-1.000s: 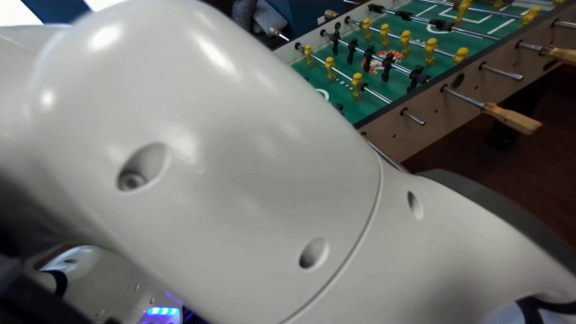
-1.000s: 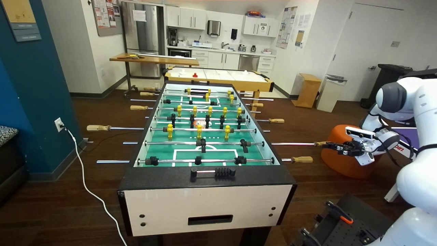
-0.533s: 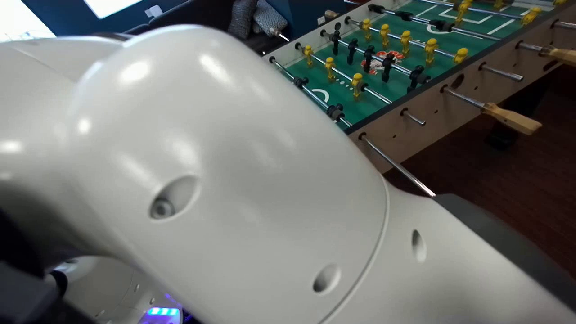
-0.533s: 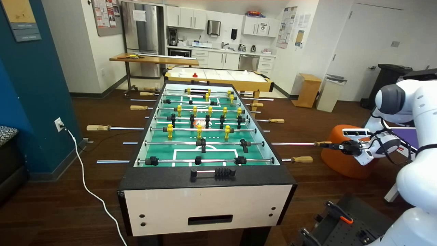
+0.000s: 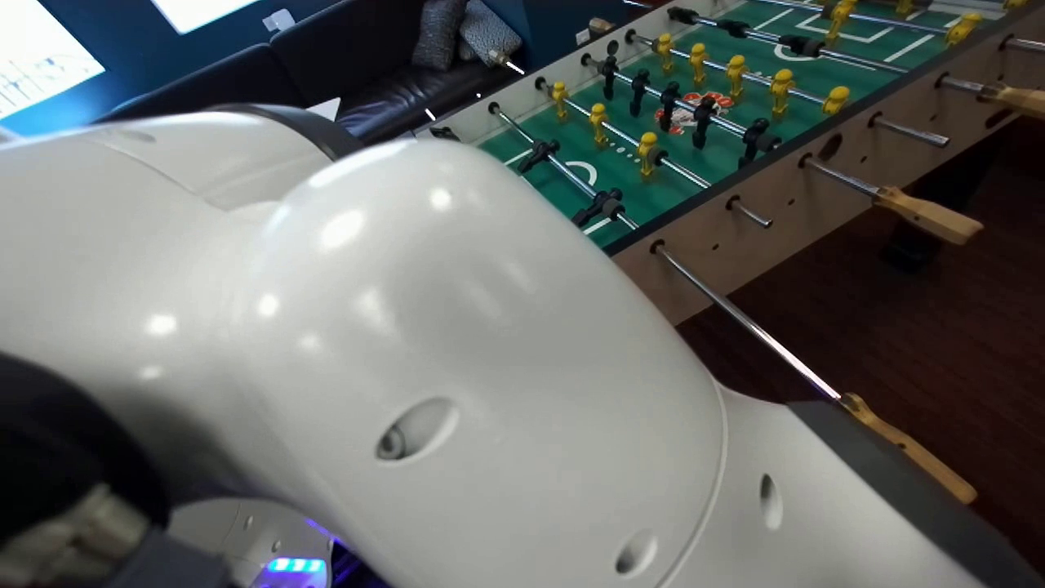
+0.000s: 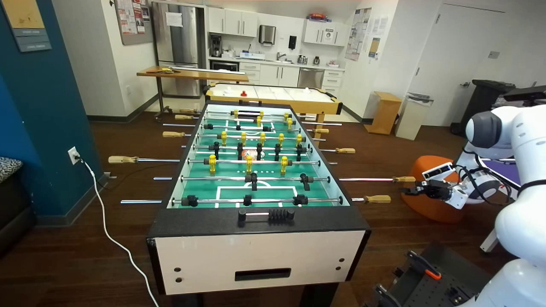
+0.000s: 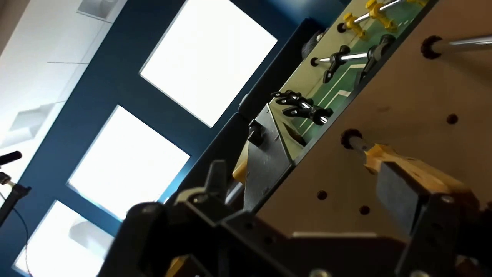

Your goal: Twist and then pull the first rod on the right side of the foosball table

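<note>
The foosball table has a green pitch and a black end; its wooden side shows in the wrist view and in an exterior view. The first rod's tan handle is at the table's near end in an exterior view. In the wrist view the handle sticks out from the side on a short silver stub. My gripper is wide open and empty, just beyond the handle's outer end. In the wrist view the right finger of my gripper overlaps the handle; contact cannot be told.
The neighbouring rod's handle lies close above my fingers and also shows in an exterior view. An orange stool stands behind the gripper. A dark base plate lies below. My arm hides much of that exterior view.
My gripper has tilted and dropped from the neighbouring rod's handle to below it. The arm has moved down in an exterior view, uncovering that handle. The first rod has not visibly moved.
</note>
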`<state>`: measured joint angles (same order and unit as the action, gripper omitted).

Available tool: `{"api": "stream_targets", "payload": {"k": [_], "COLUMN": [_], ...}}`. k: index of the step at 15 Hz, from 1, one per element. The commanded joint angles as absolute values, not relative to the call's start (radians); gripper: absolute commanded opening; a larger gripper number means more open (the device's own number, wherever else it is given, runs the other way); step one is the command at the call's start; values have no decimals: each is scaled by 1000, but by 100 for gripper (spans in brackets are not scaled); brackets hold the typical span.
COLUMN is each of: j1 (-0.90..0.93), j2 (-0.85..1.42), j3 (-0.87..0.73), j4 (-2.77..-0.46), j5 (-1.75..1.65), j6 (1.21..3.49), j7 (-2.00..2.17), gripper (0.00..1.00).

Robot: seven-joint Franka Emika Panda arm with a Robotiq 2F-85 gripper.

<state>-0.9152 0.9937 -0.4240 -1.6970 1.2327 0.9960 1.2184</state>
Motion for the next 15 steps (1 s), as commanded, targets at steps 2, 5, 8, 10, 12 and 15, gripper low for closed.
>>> {"api": "stream_targets", "payload": {"k": [2,5,8,10,12,15], "j1": [-915,-904,-904,-908,-920,-923], "j2": [994,990,995,1005,1030,1062], "j3": [-426,-439,-437,-432,-420,-410], "j4": [-1697,-1725,-1726,-1714,-1681,-1652], "j5": [1231,1303,1343,1351,1344,1351], "j6": [995,1049,1113,1139,1126,1128], "j7": [1221,1402,1555,1673,1797,1960], "gripper": [100,100,100,100,100,100]}}
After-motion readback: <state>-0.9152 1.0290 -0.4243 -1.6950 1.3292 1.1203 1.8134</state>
